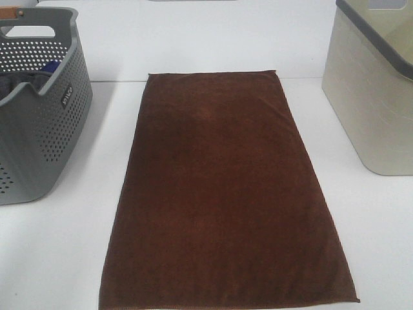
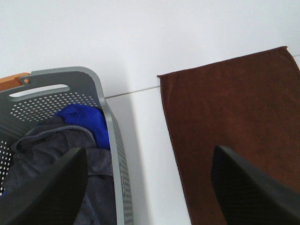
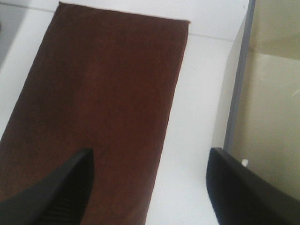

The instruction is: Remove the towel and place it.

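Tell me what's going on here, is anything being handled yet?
Nothing is held yet. The towel lies spread flat on the white table, between the grey basket of clothes on the left and a beige bin on the right. The left gripper is open above the gap between basket and towel; the right gripper is open above the towel's right edge. Neither touches the cloth.

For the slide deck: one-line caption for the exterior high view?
Brown towel spread flat on white table, between grey perforated basket and beige bin.
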Robot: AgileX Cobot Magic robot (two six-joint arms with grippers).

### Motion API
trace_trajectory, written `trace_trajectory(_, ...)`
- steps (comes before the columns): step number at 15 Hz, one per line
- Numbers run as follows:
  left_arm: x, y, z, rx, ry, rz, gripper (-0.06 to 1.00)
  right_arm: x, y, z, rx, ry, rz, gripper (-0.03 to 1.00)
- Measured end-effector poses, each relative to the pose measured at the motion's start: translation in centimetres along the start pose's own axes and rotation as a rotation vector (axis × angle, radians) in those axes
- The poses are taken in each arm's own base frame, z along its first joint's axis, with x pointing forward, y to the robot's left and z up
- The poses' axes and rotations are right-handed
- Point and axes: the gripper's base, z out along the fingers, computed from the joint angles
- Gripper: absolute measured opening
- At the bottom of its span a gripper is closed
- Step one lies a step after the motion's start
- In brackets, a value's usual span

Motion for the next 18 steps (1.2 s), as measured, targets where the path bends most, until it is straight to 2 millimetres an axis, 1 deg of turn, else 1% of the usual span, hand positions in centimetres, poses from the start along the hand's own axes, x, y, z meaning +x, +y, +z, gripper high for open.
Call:
trace_trajectory(1,0.7,0.3,-1.4,0.006,0.007,0.004,0.71,2.0,0.1,-0.8,-0.001,0.032,0.0,0.65)
trace_trajectory(2,1.9,0.6,-2.0,0.004,0.039,0.018,0.71,3.8,0.2,-1.7,-0.001,0.051,-0.002,0.65)
trace_trajectory(3,3.2,0.9,-2.5,-0.001,0.071,0.029,0.71,5.7,0.3,-2.8,-0.002,0.063,-0.005,0.65)
trace_trajectory(5,6.4,1.4,-2.9,-0.009,0.158,0.054,0.71,9.7,0.5,-3.7,-0.003,0.111,-0.002,0.65)
trace_trajectory(8,12.5,1.8,-2.8,0.01,0.325,0.072,0.71,15.6,0.6,-3.9,-0.007,0.19,0.003,0.65)
trace_trajectory(9,14.4,1.9,-2.9,0.023,0.373,0.071,0.71,17.3,0.7,-3.9,-0.009,0.207,0.005,0.65)
trace_trajectory(10,16.7,2.2,-3.2,0.032,0.422,0.07,0.71,18.9,0.8,-3.9,-0.01,0.223,0.006,0.65)
trace_trajectory(12,20.4,2.6,-4.2,0.055,0.486,0.063,0.71,21.6,1.0,-4.5,-0.022,0.222,0.012,0.65)
trace_trajectory(14,24.0,3.2,-5.6,0.076,0.514,0.05,0.71,23.9,1.1,-4.9,-0.029,0.214,0.015,0.65)
trace_trajectory(15,25.7,3.5,-6.5,0.092,0.5,0.04,0.71,25.0,1.2,-5.1,-0.031,0.205,0.015,0.65)
trace_trajectory(17,28.5,4.1,-8.0,0.116,0.448,0.035,0.71,27.2,1.3,-5.7,-0.031,0.173,0.012,0.65)
trace_trajectory(18,30.3,4.7,-9.3,0.135,0.384,0.043,0.71,28.7,1.3,-5.8,-0.031,0.156,0.01,0.65)
